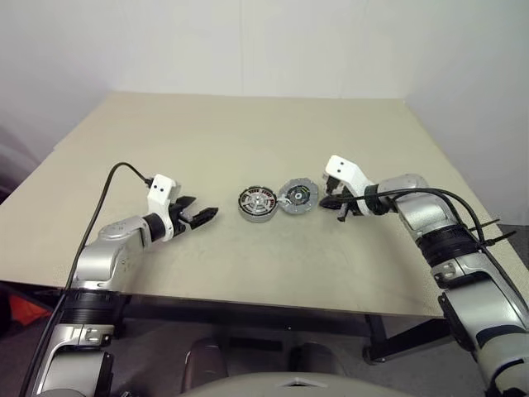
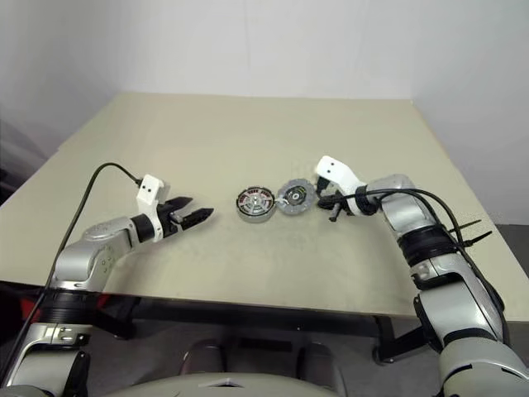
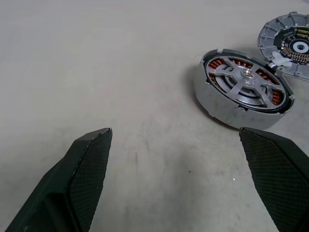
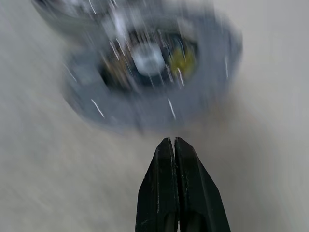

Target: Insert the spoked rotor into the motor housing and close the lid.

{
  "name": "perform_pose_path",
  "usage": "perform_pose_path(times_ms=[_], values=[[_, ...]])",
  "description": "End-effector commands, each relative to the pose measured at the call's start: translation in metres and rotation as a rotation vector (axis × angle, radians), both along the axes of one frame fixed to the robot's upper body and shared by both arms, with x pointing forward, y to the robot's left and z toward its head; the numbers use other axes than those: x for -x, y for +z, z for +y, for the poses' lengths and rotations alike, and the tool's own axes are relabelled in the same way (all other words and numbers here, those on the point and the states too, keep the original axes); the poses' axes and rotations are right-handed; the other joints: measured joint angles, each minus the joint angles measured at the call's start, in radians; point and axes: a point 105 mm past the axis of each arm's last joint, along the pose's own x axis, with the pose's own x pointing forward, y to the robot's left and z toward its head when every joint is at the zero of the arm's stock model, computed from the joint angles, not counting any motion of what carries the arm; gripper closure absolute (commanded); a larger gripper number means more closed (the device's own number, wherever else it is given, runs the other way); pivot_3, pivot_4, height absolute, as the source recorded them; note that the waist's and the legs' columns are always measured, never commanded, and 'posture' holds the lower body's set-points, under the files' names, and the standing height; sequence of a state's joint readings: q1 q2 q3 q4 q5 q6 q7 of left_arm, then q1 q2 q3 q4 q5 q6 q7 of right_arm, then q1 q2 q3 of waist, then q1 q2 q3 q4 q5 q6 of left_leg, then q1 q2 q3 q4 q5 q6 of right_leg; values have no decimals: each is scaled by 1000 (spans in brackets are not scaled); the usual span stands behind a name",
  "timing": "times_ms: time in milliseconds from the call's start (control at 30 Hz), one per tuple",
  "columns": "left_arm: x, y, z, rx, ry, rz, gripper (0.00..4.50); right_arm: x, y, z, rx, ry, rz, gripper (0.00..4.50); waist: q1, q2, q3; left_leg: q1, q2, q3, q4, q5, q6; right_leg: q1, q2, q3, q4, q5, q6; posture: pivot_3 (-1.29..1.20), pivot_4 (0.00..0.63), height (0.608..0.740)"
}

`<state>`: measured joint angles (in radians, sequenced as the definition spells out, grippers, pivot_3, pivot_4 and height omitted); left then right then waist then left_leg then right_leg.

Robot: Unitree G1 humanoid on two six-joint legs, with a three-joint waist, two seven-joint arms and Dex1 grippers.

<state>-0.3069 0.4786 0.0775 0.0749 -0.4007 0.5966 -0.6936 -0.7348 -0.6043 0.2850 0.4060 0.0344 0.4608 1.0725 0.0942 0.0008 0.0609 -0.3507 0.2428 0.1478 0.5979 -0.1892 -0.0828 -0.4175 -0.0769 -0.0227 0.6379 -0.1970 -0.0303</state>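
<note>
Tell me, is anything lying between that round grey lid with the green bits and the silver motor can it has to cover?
A small white piece does. The flat grey lid lies dark face up right beside the round silver motor housing, their edges close or touching. The spoked silver rotor already sits inside the housing. The shut right tool points at the lid over bare tabletop.

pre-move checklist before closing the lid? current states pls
1. Spoked rotor seated in motor housing: ok, spokes lie over the copper windings.
2. Lid within reach, beside the housing, dark face up: ok; touching the housing or not: cannot tell.
3. Right gripper ready to grasp: not ok, fingers pressed together, holding nothing.
4. Left gripper open and free: ok.
5. Table around the parts free of clutter: ok.
</note>
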Motion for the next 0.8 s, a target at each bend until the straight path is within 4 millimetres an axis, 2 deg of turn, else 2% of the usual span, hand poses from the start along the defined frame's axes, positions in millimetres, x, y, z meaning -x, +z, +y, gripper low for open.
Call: perform_pose_path(times_ms=[33,167,267,433,600,800], values=[[-2,17,4,-8,5,-64,0,-2,48,30,-128,56,-81,4488,0,0,0,0,0,0,0,0,0,0,0,0,0,0,0,0,0,740],[-2,18,6,-9,12,-64,0,3,68,52,-194,101,-100,4488,2,0,0,0,0,0,0,0,0,0,0,0,0,0,0,0,0,740],[-4,19,9,-10,22,-69,0,6,69,59,-202,120,-93,4488,2,0,0,0,0,0,0,0,0,0,0,0,0,0,0,0,0,740],[-6,23,15,-15,42,-81,0,5,52,73,-180,135,-86,4488,0,0,0,0,0,0,0,0,-1,0,0,0,0,0,0,0,0,740],[-5,24,19,-18,54,-84,0,3,44,98,-231,125,-68,4488,-2,0,0,0,0,0,0,1,-1,-1,0,0,1,0,0,0,0,740],[-4,24,19,-20,59,-87,0,1,22,122,-263,88,-33,4488,-1,0,0,0,0,0,0,1,-2,-1,0,0,0,0,0,0,0,740]])
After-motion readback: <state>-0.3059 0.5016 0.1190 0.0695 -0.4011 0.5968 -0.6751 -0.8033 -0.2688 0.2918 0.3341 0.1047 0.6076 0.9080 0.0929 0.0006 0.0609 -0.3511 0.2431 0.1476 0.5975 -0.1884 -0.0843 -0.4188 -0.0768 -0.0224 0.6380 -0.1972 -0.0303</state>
